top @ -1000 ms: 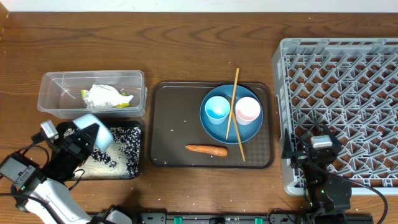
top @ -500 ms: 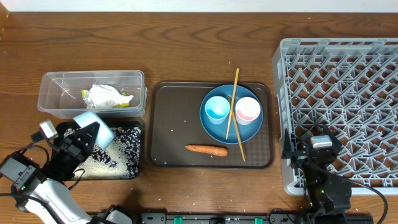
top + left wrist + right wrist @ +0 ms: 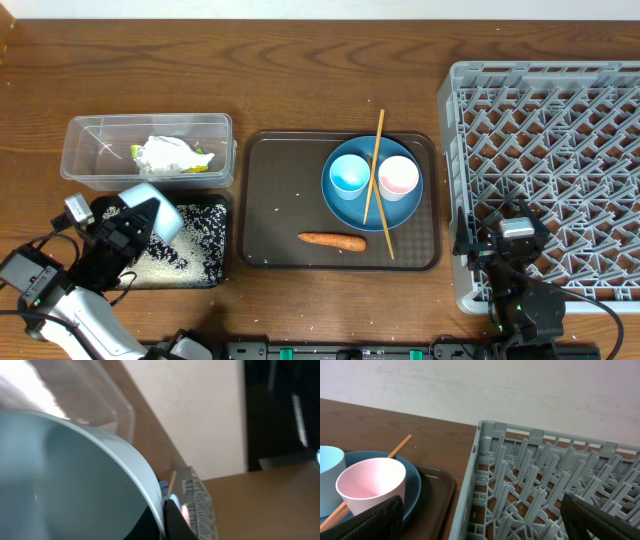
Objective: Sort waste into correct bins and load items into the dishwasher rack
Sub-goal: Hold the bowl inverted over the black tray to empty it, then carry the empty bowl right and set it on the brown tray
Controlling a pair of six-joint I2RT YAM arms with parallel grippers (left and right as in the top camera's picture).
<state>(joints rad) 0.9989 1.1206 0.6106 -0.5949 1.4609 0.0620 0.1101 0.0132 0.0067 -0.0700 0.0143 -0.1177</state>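
pale blue bowl (image 3: 152, 203) clamped at rim by left pincer (image 3: 138, 224), over far-left part of black tray (image 3: 226, 250), just beside tub (image 3: 80, 172). rice (image 3: 190, 238) scattered across tray floor. judged step: tipping last grains from bowl into tray.

to do it well:
- hold mouth inside tray rim, never over bare desk (image 3: 300, 70)
- tilt further, shake gently
- check inside wall in wrist view before lifting away
- a few white specks on brown tray (image 3: 270, 250), probably a later job

orientation: tipped well over, outer wall and base up toward overhead camera, mouth apparently down and back toward left arm. round, so no true long axis. mouth-to-base axis slanted, roughly along arm's diagonal from near-left to far-right. wrist view mostly filled by what looks like smooth inside wall, no grains seen there, much cropped.

right pincer (image 3: 514, 238) spread wide, empty, at near edge of rack (image 3: 560, 120).
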